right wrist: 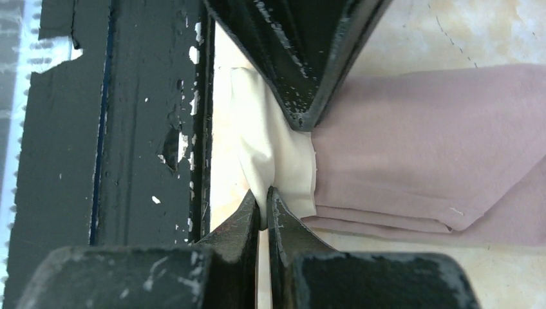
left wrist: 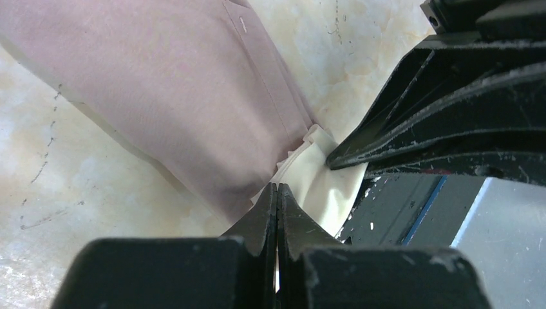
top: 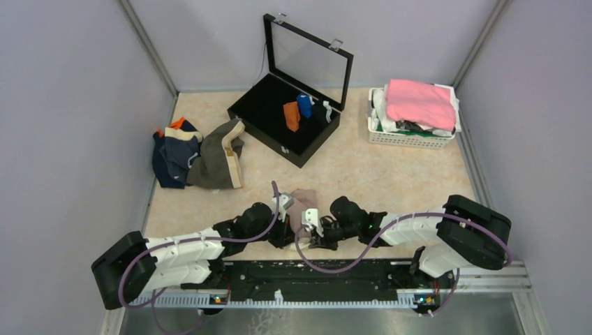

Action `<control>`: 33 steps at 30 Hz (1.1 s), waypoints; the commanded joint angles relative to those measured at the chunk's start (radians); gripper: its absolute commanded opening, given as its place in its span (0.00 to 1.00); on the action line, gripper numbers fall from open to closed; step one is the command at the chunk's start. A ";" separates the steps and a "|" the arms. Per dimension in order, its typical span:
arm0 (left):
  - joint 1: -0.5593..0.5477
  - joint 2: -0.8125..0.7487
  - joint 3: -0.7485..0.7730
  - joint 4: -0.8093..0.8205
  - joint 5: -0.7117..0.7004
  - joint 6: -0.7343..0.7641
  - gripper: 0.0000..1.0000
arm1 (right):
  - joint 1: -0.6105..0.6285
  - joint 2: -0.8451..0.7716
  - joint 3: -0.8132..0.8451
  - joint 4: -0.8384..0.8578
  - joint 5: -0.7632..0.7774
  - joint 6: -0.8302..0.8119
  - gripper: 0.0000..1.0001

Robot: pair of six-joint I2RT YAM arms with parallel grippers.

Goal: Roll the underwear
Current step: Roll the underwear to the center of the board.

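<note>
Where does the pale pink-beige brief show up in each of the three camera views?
Top external: pink-beige brief low centre, between the two arms' tips.
Left wrist: it fills the upper left.
Right wrist: it fills the right half.
Shared landmark: the cream lining at its edge, pinched by both sets of jaws in both wrist views; only a small strip seen from above.

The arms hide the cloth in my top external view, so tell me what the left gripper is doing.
Observer: The left gripper is shut, pinching the pale pink briefs where pink fabric meets the cream lining.
Operator: Now report the other arm.
Observer: The right gripper is shut on the cream lining too, its tips facing the left gripper's.
Operator: Describe the cloth's layers.
Observer: The right wrist view shows several pink layers stacked along one folded edge.
</note>
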 commanded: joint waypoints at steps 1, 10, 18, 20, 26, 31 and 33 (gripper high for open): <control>0.001 0.008 -0.005 -0.004 0.018 -0.003 0.00 | -0.039 0.011 0.059 0.020 -0.078 0.113 0.00; 0.001 0.041 0.006 -0.002 0.007 -0.009 0.00 | -0.107 0.080 0.084 0.022 -0.182 0.292 0.00; 0.000 0.011 0.036 -0.061 -0.108 -0.048 0.00 | -0.168 0.138 0.109 -0.002 -0.240 0.428 0.00; 0.001 -0.009 0.059 -0.092 -0.172 -0.066 0.00 | -0.181 0.171 0.133 -0.034 -0.252 0.452 0.00; 0.001 -0.128 0.127 -0.257 -0.372 -0.103 0.00 | -0.228 0.270 0.196 -0.129 -0.233 0.501 0.00; 0.001 -0.249 0.127 -0.294 -0.417 -0.072 0.00 | -0.268 0.299 0.194 -0.113 -0.244 0.578 0.00; 0.001 -0.281 0.115 -0.269 -0.374 -0.036 0.00 | -0.279 0.297 0.190 -0.113 -0.244 0.603 0.00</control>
